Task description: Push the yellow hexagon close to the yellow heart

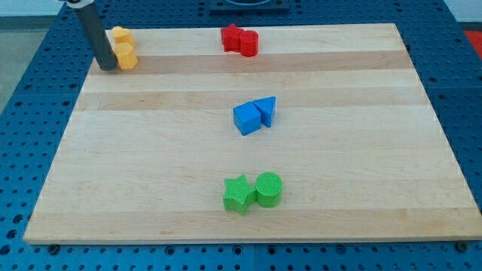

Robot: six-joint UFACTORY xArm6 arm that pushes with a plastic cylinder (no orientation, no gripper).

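Observation:
Two yellow blocks stand touching at the board's top left corner. The upper one (121,35) and the lower one (127,56) are both yellow; which is the hexagon and which the heart I cannot make out. My dark rod comes down from the top left, and my tip (108,67) rests on the board just left of the lower yellow block, touching or nearly touching it.
A red star (231,38) and a red cylinder (249,44) touch at the top middle. A blue cube (245,119) and a blue triangle (266,111) touch at the centre. A green star (239,194) and a green cylinder (269,188) touch at the bottom middle. The wooden board (361,150) lies on blue pegboard.

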